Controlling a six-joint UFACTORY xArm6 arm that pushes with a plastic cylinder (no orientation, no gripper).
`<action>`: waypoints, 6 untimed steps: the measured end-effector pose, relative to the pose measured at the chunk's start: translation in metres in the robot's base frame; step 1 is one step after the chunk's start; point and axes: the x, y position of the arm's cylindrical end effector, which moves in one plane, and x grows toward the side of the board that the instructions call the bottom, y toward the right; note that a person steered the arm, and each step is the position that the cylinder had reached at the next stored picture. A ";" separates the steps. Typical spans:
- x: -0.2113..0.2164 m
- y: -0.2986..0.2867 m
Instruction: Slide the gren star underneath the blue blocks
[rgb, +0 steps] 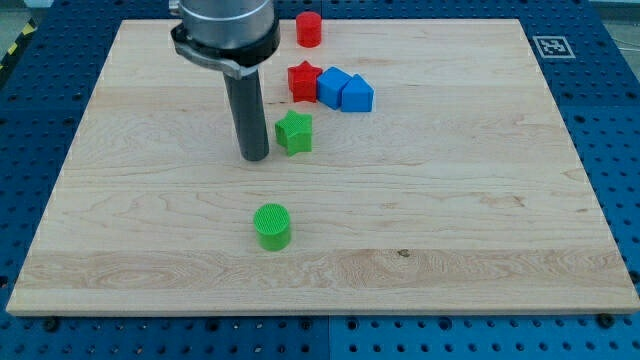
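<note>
Since our arm ends in a plain dark rod, we have no jaws to open or close and nothing is held; my tip (255, 157) rests on the table (480, 230) just to the view's left of the green star (294, 132), very close to it, though we cannot tell whether the two touch.

The green star lies below and to the view's left of the blue blocks; the nearer blue block (333, 86), of a shape we cannot make out, sits touching the blue house-shaped block (357, 94) on its right; a red star (303, 80) presses against the left side of that pair; a red cylinder (309, 29) stands apart near the table's top edge; a green cylinder (272, 226) stands alone well below my tip, toward the view's bottom.

Between the green star and the blue blocks we see a narrow strip of bare wood; to the star's right, under the blue pair, the wood is bare all the way to the right edge; the far left of the table is bare and the part toward the bottom edge carries only the green cylinder; a small printed marker (549, 45) sits at the top right corner; the star is well clear of every edge.
</note>
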 end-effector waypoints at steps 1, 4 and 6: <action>0.007 0.008; -0.026 0.002; -0.035 0.017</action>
